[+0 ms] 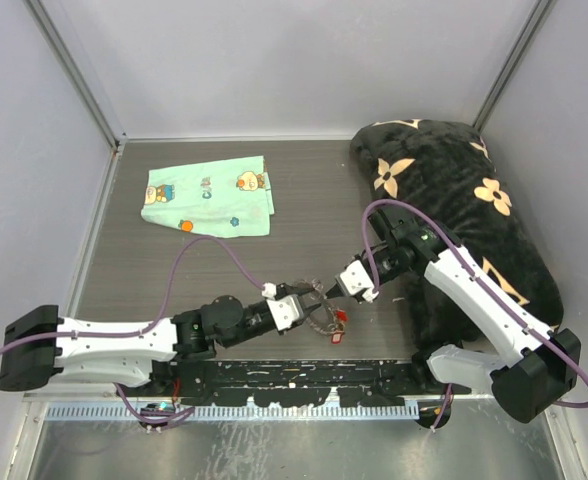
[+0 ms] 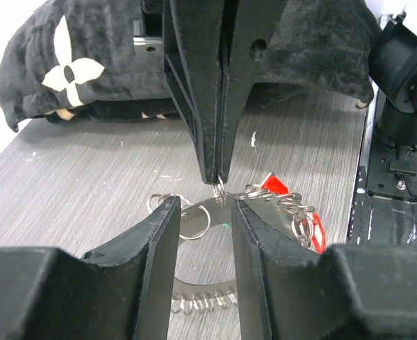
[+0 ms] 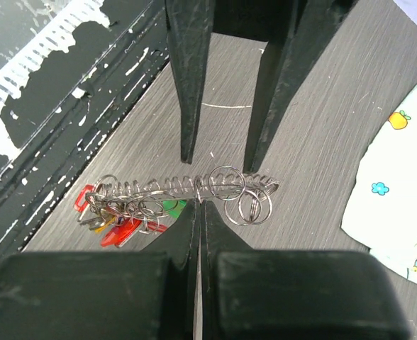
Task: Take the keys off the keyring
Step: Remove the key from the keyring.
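Right gripper (image 2: 219,177) pinched shut on keyring (image 3: 187,185) rim, left gripper (image 2: 203,205) spread open around it. Keys (image 3: 120,230) bunched at one end, mid worktop (image 1: 304,200), close to near edge.

The keyring (image 1: 321,317) is held above the table (image 1: 274,255) close to its near edge, about midway between left and right, with the keys (image 1: 337,327) bunched at its near-right end. The left gripper (image 1: 310,303) sits just to its left and the right gripper (image 1: 330,291) just to its far right, their tips meeting over it. A cloth (image 1: 209,195) lies well apart at the far left, and a cushion (image 1: 454,190) lies along the right side.
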Robot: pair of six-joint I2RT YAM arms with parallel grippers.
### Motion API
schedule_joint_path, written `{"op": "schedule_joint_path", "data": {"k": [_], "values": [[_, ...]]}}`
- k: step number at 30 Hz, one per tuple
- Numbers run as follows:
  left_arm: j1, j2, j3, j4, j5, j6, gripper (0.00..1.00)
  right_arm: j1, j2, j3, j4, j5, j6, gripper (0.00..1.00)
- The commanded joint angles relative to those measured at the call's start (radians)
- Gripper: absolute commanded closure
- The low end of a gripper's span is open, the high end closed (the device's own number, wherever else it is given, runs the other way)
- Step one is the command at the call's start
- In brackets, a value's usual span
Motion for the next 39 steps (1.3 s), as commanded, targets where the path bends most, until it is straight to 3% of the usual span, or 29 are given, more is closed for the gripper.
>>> {"op": "schedule_joint_path", "data": {"k": [1,24,27,30,39], "values": [[0.004,0.029,0.027,0.050,0.008,0.014,0.64,-0.006,-0.028,0.010,0.063,-0.073,0.093,0.99],[0.004,0.110,0.077,0.098,-0.054,-0.018,0.72,-0.006,-0.042,-0.007,0.116,-0.065,0.183,0.99],[0.003,0.121,0.083,0.098,-0.069,-0.018,0.75,-0.007,-0.044,-0.007,0.118,-0.065,0.189,0.99],[0.004,0.126,0.087,0.095,-0.079,-0.018,0.86,-0.007,-0.044,-0.007,0.120,-0.065,0.196,0.99],[0.004,0.122,0.087,0.091,-0.080,-0.020,0.87,-0.006,-0.046,-0.014,0.126,-0.066,0.211,0.99]]}}
